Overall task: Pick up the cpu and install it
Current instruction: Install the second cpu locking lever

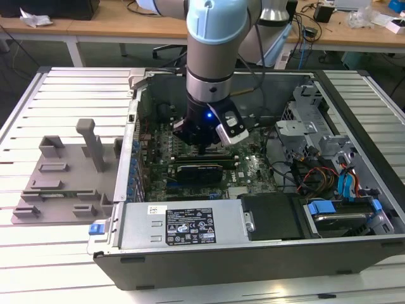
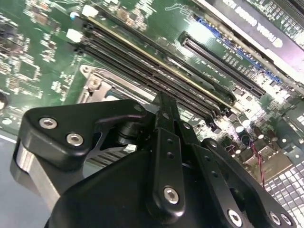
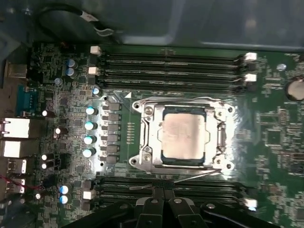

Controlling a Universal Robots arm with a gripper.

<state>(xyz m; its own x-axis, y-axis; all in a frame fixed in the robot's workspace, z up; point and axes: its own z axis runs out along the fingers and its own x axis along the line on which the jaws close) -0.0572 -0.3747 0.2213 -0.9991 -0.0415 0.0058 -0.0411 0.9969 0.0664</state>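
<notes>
The cpu [image 3: 184, 137], a silver-grey square plate, lies flat inside the metal socket frame [image 3: 142, 137] on the green motherboard [image 3: 270, 137]. My gripper [image 3: 164, 187] hovers just off the socket's edge, over the memory slots [image 3: 204, 186], with nothing held. In the second wrist view its black fingers [image 2: 165, 114] come together at a narrow tip, and part of the socket frame [image 2: 97, 85] shows behind them. In the exterior view the gripper [image 1: 202, 149] reaches down into the open computer case [image 1: 253, 259], low over the board.
A grey plastic fixture tray [image 1: 63, 183] lies on the slatted table at the exterior view's left. Inside the case are a graphics card [image 1: 199, 170], a labelled power supply [image 1: 183, 225], a drive cage with blue clips [image 1: 342, 209] and loose cables [image 1: 316, 174].
</notes>
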